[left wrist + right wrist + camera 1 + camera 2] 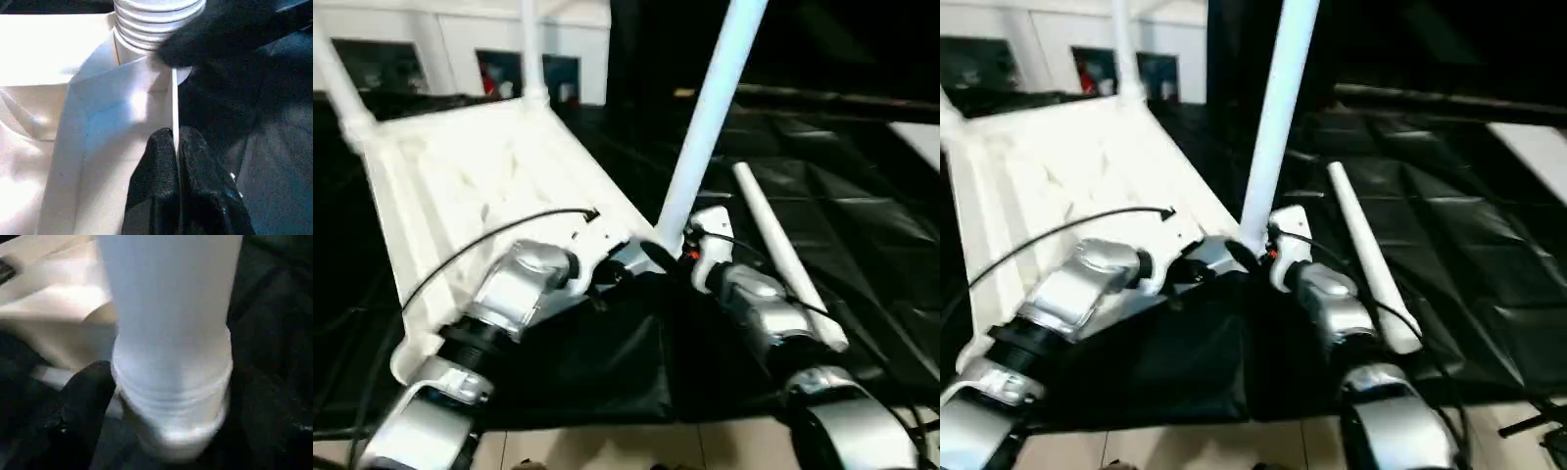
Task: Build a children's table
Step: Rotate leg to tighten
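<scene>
Two legs point(530, 49) already standing in upturned tabletop point(480, 186) — third leg point(705, 127) going in, right tool point(680, 250) gripping it, left tool point(175, 147) pinching socket rim point(173, 98); fourth leg point(783, 245) lying on counter point(871, 225).

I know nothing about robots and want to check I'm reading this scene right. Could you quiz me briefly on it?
1. True or false: the right pincer grips the near leg close to its lower end.
2. How many far legs already stand at the tabletop's far corners?
3. The left pincer pinches: A the tabletop's rim, B a cable, C the loose leg.
Key: 1 true; 2 two; 3 A.
</scene>
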Robot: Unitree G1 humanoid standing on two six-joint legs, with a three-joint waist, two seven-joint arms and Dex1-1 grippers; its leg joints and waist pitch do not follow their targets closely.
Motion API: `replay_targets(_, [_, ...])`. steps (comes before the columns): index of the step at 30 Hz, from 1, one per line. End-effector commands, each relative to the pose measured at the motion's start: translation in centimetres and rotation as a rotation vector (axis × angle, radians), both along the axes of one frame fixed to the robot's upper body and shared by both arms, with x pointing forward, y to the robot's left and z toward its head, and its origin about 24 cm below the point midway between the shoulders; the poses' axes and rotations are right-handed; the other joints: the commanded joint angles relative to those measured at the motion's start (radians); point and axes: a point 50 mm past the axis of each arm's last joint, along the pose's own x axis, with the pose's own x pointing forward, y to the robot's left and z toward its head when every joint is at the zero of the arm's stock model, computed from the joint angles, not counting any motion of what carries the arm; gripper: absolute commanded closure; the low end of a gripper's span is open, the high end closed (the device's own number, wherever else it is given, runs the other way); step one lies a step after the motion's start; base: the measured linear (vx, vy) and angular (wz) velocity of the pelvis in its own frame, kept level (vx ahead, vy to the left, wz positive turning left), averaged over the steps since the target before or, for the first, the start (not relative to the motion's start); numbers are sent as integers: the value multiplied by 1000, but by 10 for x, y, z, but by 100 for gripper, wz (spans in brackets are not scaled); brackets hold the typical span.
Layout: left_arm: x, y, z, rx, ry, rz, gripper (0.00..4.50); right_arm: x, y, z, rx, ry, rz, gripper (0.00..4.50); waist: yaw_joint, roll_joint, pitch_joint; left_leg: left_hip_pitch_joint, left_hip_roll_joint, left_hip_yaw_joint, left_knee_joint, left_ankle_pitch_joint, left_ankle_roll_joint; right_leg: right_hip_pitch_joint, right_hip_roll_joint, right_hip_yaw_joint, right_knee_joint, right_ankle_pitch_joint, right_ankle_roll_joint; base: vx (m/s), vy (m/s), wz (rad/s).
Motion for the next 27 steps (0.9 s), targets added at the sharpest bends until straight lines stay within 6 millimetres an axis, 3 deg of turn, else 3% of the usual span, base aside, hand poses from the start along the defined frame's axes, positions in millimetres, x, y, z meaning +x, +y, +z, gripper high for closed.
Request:
replay_targets(1, [-5,-4,-1,-24,16,-78,450,-5,0,4,-10,-10,90,49,3,-1,-72,2,10,16,-39,-38,115,75,-44,48,-25,61,-250,0,0,0])
replay_targets(2, [-9,-2,-1,-34,34,-136,450,-9,-6,7,-26,-18,135,49,6,4,-69,4,10,17,-39,-46,120,75,-43,48,-29,46,-249,0,0,0])
replay_targets(4, [-16,0,0,-44,32,-243,450,-13,-12,9,-52,-34,176,49,10,3,-67,4,12,16,-41,-66,116,75,-44,47,-31,9,-244,0,0,0])
replay_targets(5, [-19,5,-1,-43,53,-274,450,-17,-18,12,-84,-52,214,49,13,10,-66,9,15,16,-44,-110,93,71,-45,48,-37,-52,-237,0,0,0])
replay_targets(7, [-18,8,-1,-44,54,-267,450,-19,-22,14,-105,-65,236,49,15,11,-63,16,18,18,-46,-160,72,63,-43,49,-41,-98,-231,0,0,0])
replay_targets(11, [-22,13,-4,-28,74,-302,450,-23,-25,19,-117,-76,268,49,17,10,-58,12,21,13,-52,-237,21,63,-48,49,-50,-222,-193,0,0,0])
replay_targets(14, [-24,14,-4,-41,84,-328,450,-26,-24,21,-116,-73,285,49,16,6,-58,11,19,12,-52,-249,15,64,-48,49,-53,-257,-172,0,0,0])
replay_targets(21, [-29,13,-4,-64,104,-363,450,-26,-15,19,-126,-77,319,49,18,3,-64,8,17,13,-45,-177,26,67,-47,49,-38,-165,-196,0,0,0])
replay_targets(27, [-29,14,-5,-57,107,-364,450,-26,-4,14,-149,-75,335,49,21,3,-63,9,17,13,-44,-189,19,65,-49,49,-40,-207,-186,0,0,0])
